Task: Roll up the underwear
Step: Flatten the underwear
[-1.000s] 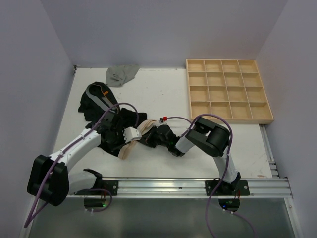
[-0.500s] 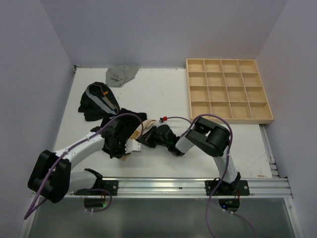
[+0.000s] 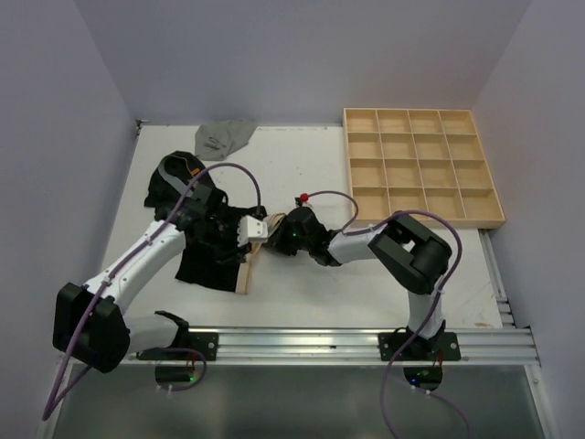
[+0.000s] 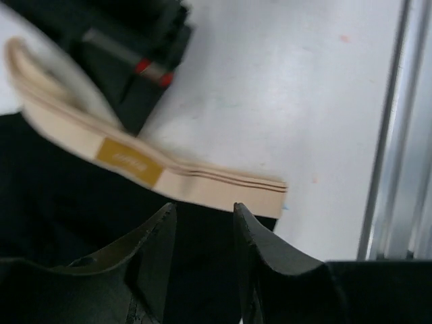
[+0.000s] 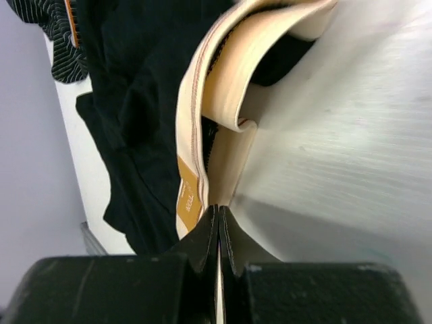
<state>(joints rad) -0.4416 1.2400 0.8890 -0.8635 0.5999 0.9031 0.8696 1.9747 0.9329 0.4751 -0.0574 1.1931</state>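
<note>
Both grippers have shifted up the table since a second ago, and the black briefs [image 3: 206, 261] now lie flatter beneath the left gripper [image 4: 202, 212], which is part open and holding nothing. The right gripper [image 5: 217, 210] is pinched tight on their tan waistband [image 5: 196, 135]. Another dark pair [image 3: 174, 183] lies beyond the left gripper, and bare table [image 3: 302, 174] runs from the right gripper to the wooden grid tray [image 3: 420, 165].

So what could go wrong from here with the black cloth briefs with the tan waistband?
1. The right gripper pinches only the edge of the tan waistband of the black cloth briefs; a pull may slip it free.
2. The left gripper stands open over the black cloth, so nothing else pins the briefs; they may drag instead of rolling.
</note>
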